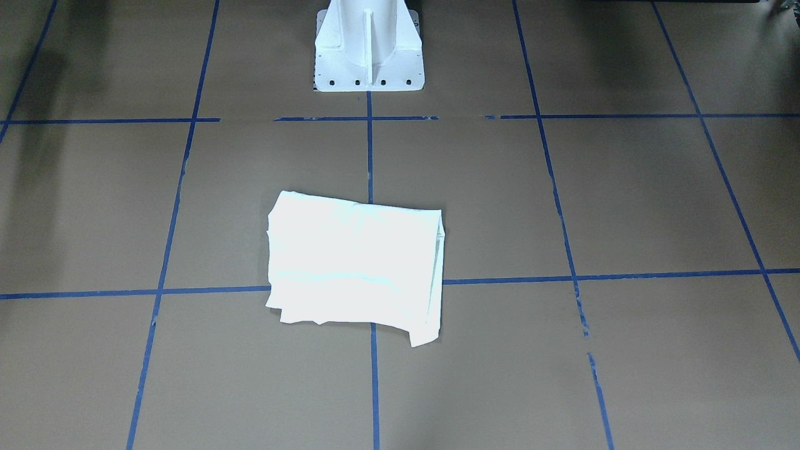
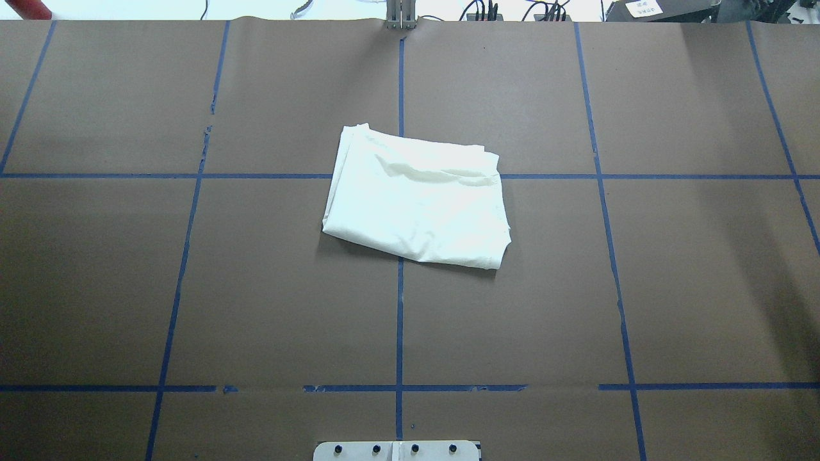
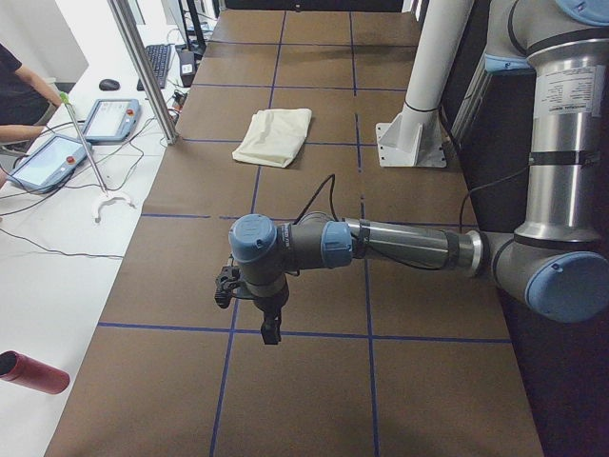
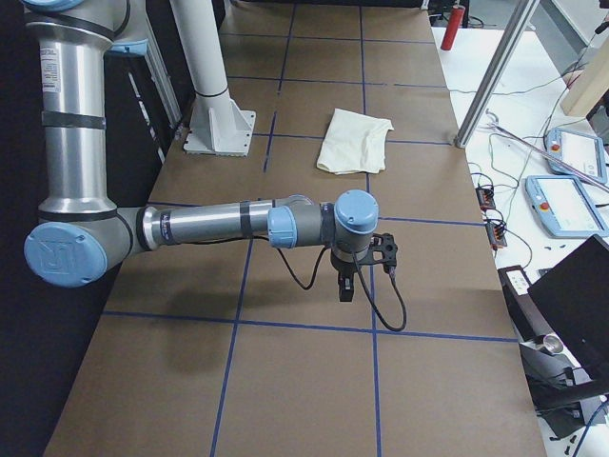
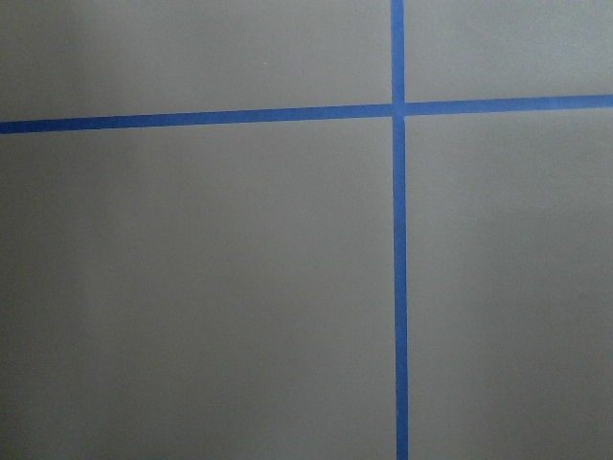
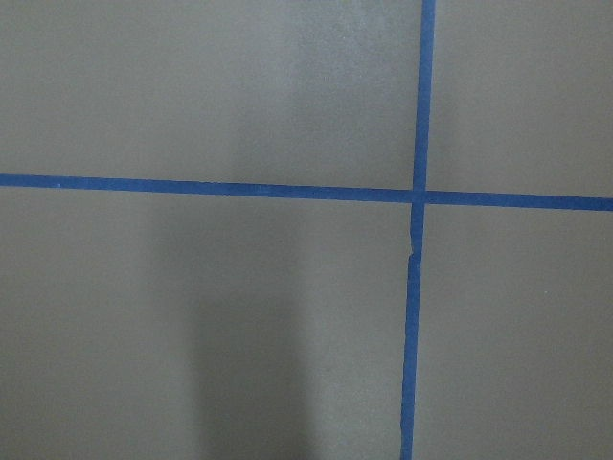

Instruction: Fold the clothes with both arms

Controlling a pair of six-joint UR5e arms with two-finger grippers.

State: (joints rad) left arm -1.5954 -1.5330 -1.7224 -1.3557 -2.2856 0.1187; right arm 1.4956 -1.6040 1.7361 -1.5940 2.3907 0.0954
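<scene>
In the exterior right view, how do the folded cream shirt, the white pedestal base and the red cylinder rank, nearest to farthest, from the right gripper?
Measured from the right gripper:
1. folded cream shirt, straight ahead along the table.
2. white pedestal base, similar depth but off toward the robot's side.
3. red cylinder, at the far end, beside the table.

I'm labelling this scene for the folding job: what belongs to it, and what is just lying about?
Job: folded cream shirt, left arm, right arm.
Lying about: white pedestal, red cylinder, teach pendants, keyboard.
</scene>
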